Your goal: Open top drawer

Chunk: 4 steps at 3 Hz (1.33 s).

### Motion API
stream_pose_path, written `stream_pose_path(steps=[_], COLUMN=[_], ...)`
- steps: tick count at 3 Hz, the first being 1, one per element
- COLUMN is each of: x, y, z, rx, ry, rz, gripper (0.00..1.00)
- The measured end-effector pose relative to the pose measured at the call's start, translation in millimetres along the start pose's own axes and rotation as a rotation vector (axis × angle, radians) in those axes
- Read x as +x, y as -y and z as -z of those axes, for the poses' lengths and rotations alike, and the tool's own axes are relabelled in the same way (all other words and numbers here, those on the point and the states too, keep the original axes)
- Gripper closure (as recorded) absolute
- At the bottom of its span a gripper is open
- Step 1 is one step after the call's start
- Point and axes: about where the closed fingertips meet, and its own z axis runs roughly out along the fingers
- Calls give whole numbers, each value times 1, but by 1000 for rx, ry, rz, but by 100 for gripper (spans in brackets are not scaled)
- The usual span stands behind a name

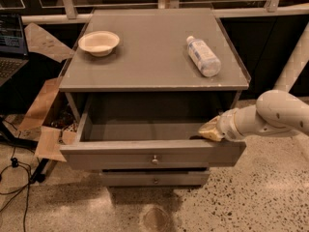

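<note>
The grey wooden top drawer (120, 154), with a flat matte front and a small round metal knob (155, 159), stands pulled well out of the grey desk (145, 66), its grey inside showing. Its long axis runs across the view. The white arm's yellowish pincer (210, 130) rests at the front panel's top edge, at the view's right end. Whether it is wide or narrow, I cannot tell. The knob lies well apart, toward the view's left. On the desk sit a cream round bowl (99, 42) and a clear plastic bottle (203, 56) lying on its side.

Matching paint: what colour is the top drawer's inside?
Grey, camera view. End effector at right front corner of the grey wooden top drawer.
</note>
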Motion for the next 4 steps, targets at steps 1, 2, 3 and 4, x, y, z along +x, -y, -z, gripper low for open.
stream_pose_path(steps=[1,2,3,4], x=[8,8,7,7], y=[-15,-24,-27,-27], z=[9,18,21,22], rx=[-29,-47,-62,-65], ry=[17,50,62,79], rz=[7,8,2,-10], gripper=[83,60,36,13])
